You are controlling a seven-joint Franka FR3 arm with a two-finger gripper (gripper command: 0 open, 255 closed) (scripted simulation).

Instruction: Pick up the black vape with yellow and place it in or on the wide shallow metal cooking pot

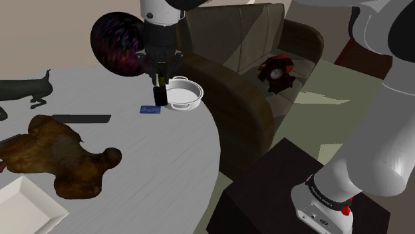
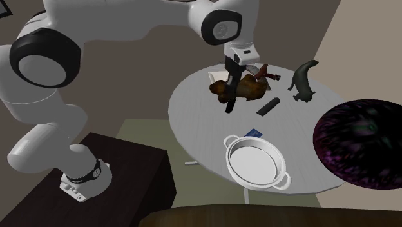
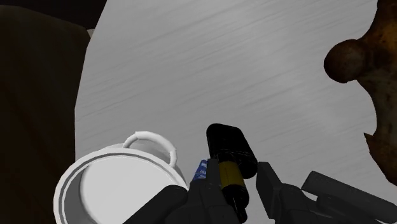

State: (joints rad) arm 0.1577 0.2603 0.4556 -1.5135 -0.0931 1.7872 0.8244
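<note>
While it hangs over the grey table (image 3: 222, 63), gripper (image 3: 232, 191) is clamped on the black vape (image 3: 230, 156) (yellow band around it), near the white pot (image 3: 62, 191).

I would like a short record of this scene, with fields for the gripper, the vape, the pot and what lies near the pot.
gripper: jaws shut on the black vape
black vape: yellow band, roughly upright, apparently lifted off the table, beside the pot, not in it
pot: pale, shallow, two handles, empty, near the table's edge
near the pot: small blue card lying flat
</note>
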